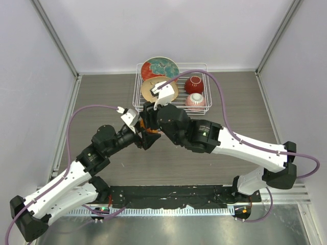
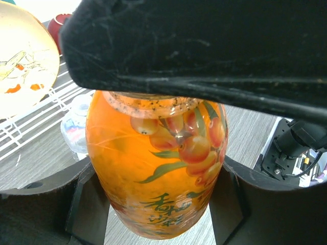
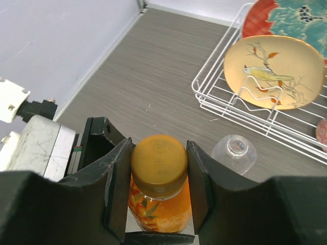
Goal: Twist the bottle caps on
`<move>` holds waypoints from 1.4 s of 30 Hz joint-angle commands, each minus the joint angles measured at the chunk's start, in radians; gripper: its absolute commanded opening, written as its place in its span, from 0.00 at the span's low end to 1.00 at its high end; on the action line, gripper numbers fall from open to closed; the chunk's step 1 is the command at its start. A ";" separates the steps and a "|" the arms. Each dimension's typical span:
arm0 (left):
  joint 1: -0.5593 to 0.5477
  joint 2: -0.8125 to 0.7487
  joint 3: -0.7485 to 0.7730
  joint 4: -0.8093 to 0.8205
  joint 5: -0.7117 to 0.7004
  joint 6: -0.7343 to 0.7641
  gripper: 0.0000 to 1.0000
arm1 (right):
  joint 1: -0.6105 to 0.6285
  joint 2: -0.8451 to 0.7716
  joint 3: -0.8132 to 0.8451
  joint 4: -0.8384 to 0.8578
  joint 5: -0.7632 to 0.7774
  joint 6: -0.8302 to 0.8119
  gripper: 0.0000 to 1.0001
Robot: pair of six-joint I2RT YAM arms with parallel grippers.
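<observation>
The cap is gripped between the fingers of the right pincer and is seated on the neck of the squat bottle. Below it, the body of that bottle is clamped between the fingers of the left pincer, which is set opposite the right one. Just beyond the right pincer and to its right, a second bottle is found on the table, near the rack. The rack is placed farther beyond. Two plates are stood in it, one behind the other, and two bowls are kept in its right part.
</observation>
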 commanded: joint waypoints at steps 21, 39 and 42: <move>0.013 -0.092 -0.004 0.203 0.118 -0.059 0.00 | 0.012 -0.150 0.187 -0.201 -0.319 -0.084 1.00; -0.003 -0.036 0.131 0.165 1.079 -0.088 0.00 | -0.158 -0.179 0.264 -0.217 -1.271 -0.383 0.81; -0.004 -0.030 0.137 0.155 1.102 -0.091 0.00 | -0.158 -0.188 0.204 -0.129 -1.341 -0.349 0.80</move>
